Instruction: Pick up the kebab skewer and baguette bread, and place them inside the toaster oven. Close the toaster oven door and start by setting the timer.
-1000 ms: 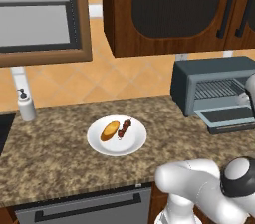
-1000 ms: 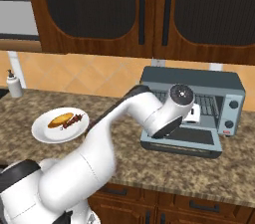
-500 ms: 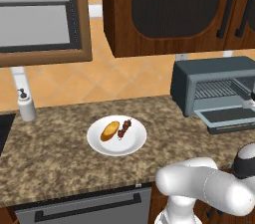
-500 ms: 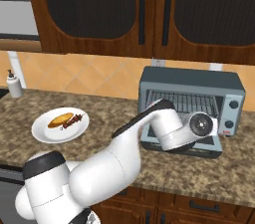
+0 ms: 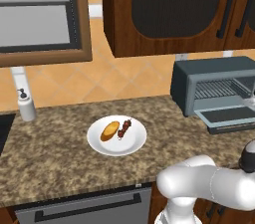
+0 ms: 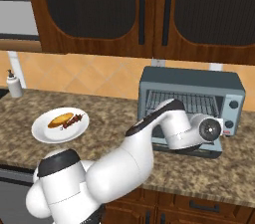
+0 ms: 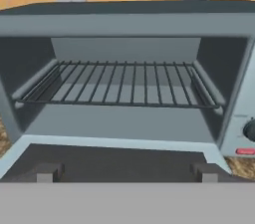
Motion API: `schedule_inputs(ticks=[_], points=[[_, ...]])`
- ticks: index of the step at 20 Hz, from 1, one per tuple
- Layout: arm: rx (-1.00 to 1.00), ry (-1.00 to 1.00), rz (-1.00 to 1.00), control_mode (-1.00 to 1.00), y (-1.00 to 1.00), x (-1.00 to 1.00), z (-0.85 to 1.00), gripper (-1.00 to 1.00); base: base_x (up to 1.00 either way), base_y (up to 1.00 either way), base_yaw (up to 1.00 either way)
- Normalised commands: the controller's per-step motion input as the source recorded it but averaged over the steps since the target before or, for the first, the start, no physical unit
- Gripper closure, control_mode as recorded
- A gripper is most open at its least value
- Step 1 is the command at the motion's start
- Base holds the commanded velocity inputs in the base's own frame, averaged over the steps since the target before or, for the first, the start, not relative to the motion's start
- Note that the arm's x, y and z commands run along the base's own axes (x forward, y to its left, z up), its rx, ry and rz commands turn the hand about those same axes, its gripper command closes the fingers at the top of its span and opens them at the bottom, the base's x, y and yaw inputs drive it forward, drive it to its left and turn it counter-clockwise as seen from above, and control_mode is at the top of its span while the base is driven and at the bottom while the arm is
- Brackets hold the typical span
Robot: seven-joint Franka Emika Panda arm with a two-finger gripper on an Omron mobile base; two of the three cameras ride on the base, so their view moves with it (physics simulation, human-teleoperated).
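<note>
While the baguette bread [image 5: 110, 131] and kebab skewer [image 5: 124, 128] lay untouched on the white plate [image 5: 116, 146] at left, the toaster oven [image 6: 191, 103] at right stood with its door [image 5: 230, 118] dropped, rack empty. Nothing seemed done beyond opening. The gripper [image 7: 127, 171], fingers spread and empty, faced the oven; bare counter [image 5: 60, 161] ringed the plate.

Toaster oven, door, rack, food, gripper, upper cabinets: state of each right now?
toaster oven: open at the front, nothing inside
toaster oven door: dropped down flat
wire rack: in place, bare
kebab skewer: lying on the white plate
baguette bread: on the same plate, beside the skewer
gripper: open, holding nothing, facing the oven mouth
cabinet doors: closed
</note>
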Motion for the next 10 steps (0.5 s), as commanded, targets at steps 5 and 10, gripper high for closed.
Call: schedule_inputs(ticks=[5,10], points=[[0.0,-0.13,0.0,-1.0,0.62,0.43,0.0,-1.0,0.0,0.0,0.0],[0.0,-0.14,0.0,-1.0,0.6,0.45,0.0,-1.0,0.0,0.0,0.0]])
